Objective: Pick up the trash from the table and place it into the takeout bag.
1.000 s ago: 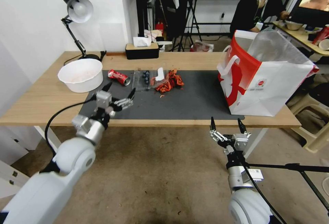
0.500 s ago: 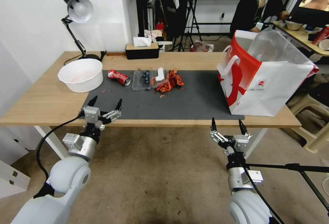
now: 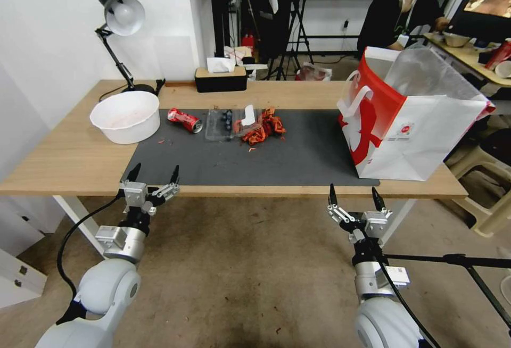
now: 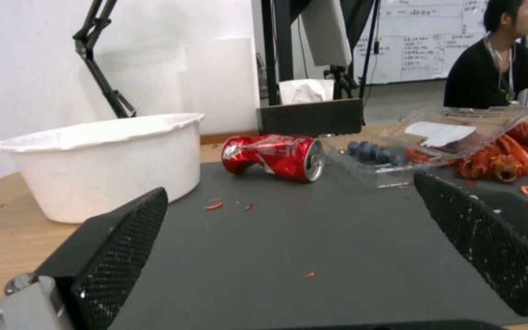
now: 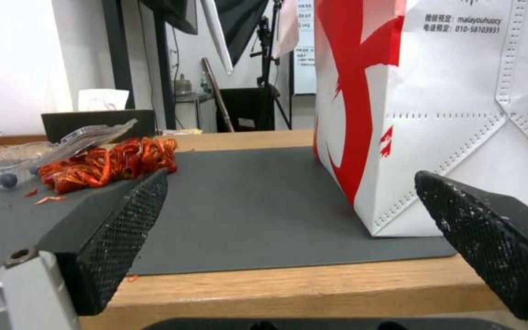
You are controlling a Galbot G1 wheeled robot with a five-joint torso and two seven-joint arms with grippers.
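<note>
Table (image 3: 69, 162) with takeout bag (image 3: 420, 130) upright at its right end, on the dark mat (image 3: 298, 156).
White bowl (image 3: 126, 116) sits at the mat's left edge; clear berry tray (image 3: 223, 123), orange scraps (image 3: 263, 126) and crushed red can (image 3: 184, 119) sit across the mat's left half. Left gripper (image 3: 153, 173) and right gripper (image 3: 355, 197) hang at the near edge, fingers spread, empty.
</note>
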